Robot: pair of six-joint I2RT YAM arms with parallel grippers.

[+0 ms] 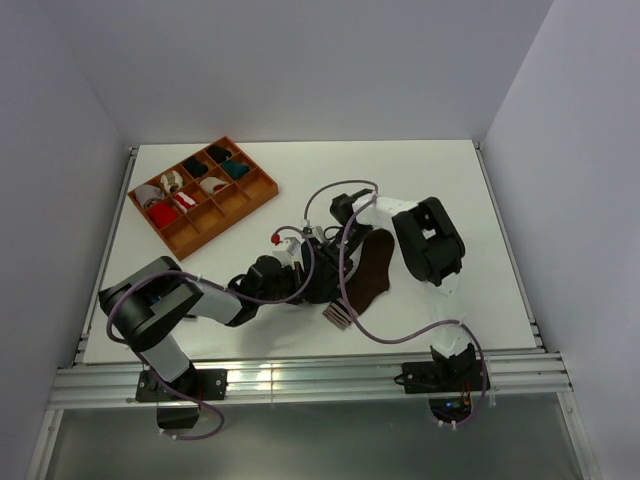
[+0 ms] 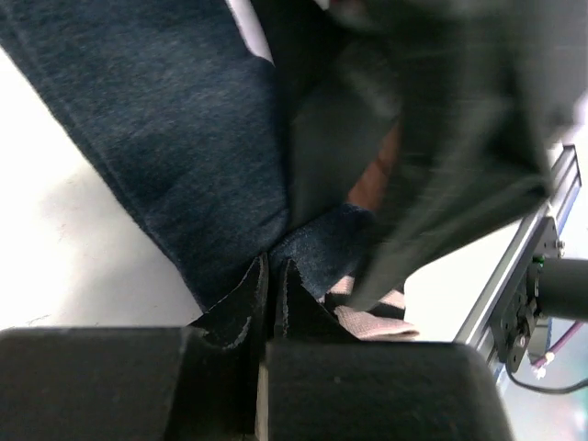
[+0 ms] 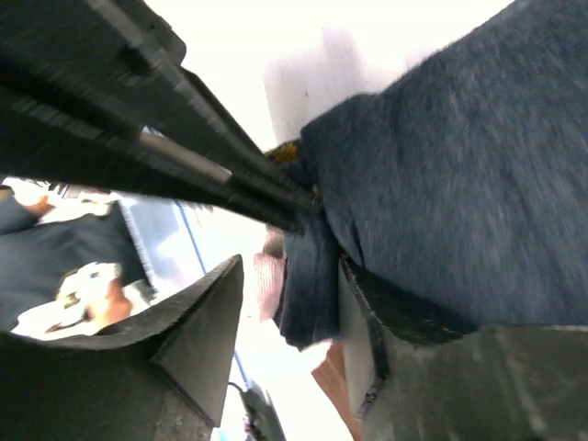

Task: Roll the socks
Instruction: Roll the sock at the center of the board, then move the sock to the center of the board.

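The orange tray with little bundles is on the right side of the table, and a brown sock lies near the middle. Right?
No. The top external view shows the orange tray on the left side of the table; a brown sock lies near the middle.

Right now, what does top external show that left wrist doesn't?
Only top external: the orange divided tray at the table's far left, and the arms' overall layout. Only left wrist: the left gripper pinched shut on the edge of the dark navy fabric sock. Both: the brown fabric sock with its pale-striped cuff, and the aluminium rail at the near edge.
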